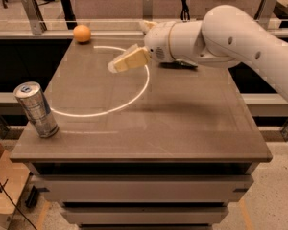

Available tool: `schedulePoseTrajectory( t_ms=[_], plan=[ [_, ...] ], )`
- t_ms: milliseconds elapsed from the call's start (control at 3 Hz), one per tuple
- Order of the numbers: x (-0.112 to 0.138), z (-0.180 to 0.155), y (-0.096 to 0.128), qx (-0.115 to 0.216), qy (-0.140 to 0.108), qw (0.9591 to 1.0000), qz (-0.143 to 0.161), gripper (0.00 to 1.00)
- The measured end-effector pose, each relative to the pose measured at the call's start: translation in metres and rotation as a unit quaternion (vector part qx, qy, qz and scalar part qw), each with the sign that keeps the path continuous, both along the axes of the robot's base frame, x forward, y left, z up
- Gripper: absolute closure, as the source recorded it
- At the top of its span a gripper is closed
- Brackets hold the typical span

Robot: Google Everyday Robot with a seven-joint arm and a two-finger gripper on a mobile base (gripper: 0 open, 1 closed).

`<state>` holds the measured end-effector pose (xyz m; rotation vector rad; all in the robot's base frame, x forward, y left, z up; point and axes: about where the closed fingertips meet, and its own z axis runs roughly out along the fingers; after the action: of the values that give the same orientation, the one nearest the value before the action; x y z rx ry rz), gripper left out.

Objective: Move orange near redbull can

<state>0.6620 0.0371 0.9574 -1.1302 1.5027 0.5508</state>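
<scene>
Table (182, 128) first: big brown top filling most of the frame, with a bright ring of light (116, 109) across its left half. Next we've got the white arm (240, 37) reaching in from the upper right, its gripper (127, 60) hanging over the ring's upper part. We can tell it's spread wide open. Redbull can (36, 110) stands at the table's left edge. Orange (82, 33) sits upper left at the far edge, well apart from the can.
</scene>
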Motion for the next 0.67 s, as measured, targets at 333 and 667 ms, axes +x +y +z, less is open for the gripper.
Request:
schedulePoseTrajectory(
  t_ms=[333,667],
  plan=[
    [0.030,-0.010,0.029,0.014,0.002,0.9999,0.002,0.00],
    [0.060,-0.027,0.053,0.021,0.015,0.9997,0.001,0.00]
  ],
)
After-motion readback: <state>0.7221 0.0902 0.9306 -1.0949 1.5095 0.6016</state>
